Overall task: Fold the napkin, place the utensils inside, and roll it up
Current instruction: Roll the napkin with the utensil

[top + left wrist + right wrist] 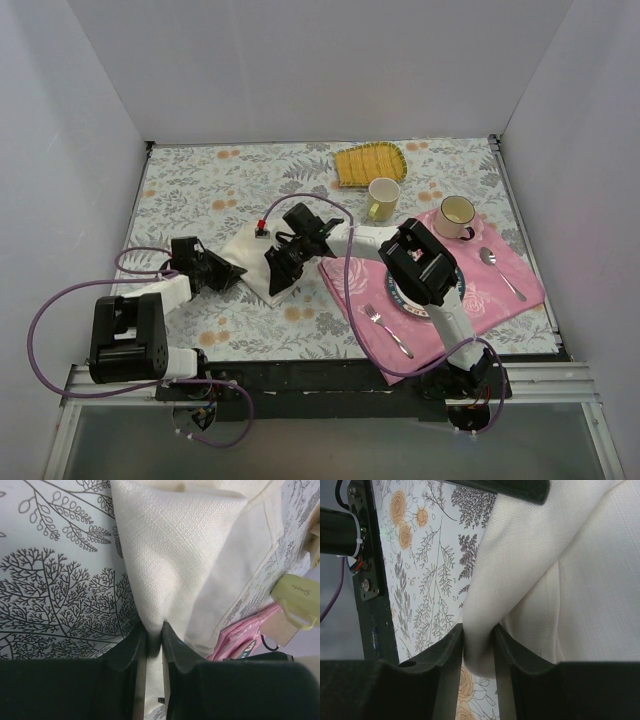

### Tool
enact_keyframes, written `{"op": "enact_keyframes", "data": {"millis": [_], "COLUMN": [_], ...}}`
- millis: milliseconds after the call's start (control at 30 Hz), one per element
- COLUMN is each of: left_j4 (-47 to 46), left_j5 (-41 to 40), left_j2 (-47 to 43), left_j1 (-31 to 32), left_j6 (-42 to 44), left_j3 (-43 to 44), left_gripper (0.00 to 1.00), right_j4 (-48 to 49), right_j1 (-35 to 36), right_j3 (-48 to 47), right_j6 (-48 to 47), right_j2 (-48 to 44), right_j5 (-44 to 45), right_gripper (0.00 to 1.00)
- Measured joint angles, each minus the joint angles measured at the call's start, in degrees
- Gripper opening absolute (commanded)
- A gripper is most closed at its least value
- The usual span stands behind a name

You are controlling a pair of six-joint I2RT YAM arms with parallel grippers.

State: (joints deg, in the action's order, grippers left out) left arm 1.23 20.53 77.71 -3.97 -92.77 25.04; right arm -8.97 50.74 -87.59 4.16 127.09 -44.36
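The cream-white napkin (252, 258) lies partly folded on the floral tablecloth between my two grippers. My left gripper (232, 273) is shut on its left edge; the wrist view shows the cloth (175, 555) pinched between the jaws (153, 630). My right gripper (282, 275) is opening at the near right edge; its wrist view shows a fold of the napkin (530, 575) between the jaws (479, 632). The gold utensil is not in view.
A pink rose-patterned placemat (500, 285) on the right holds a plate, a silver fork (388, 330), a silver spoon (502, 272) and a white mug (457, 215). A yellow-green mug (383, 198) and a yellow ribbed mat (368, 163) sit behind.
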Motion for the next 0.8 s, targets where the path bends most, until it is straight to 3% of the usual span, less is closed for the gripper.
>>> {"op": "enact_keyframes", "data": {"millis": [100,300,467,667,800], "left_j4": [0.92,7.74,14.91,22.84,27.56], "left_j5": [-0.48,-0.96,-0.57,-1.03,-1.77], "left_j2": [0.0,2.6,5.95,8.2,9.14], "left_j1": [0.15,0.24,0.24,0.24,0.24], "left_j6": [0.39,0.74,0.83,0.85,0.9], "left_j3": [0.52,5.29,10.71,15.96,18.53], "left_gripper": [0.0,0.0,0.0,0.0,0.0], "right_j4": [-1.09,-6.8,-10.05,-4.63,-2.82], "right_j1": [0.0,1.31,5.4,14.16,18.21], "right_j3": [-0.55,-3.39,-3.32,0.37,0.26], "right_j6": [0.02,-1.77,-4.9,-8.39,-10.73], "right_j2": [0.0,-1.57,-6.1,-11.3,-10.95], "right_j5": [-0.13,6.54,22.25,41.68,50.07], "right_gripper": [0.57,0.78,0.83,0.86,0.87]}}
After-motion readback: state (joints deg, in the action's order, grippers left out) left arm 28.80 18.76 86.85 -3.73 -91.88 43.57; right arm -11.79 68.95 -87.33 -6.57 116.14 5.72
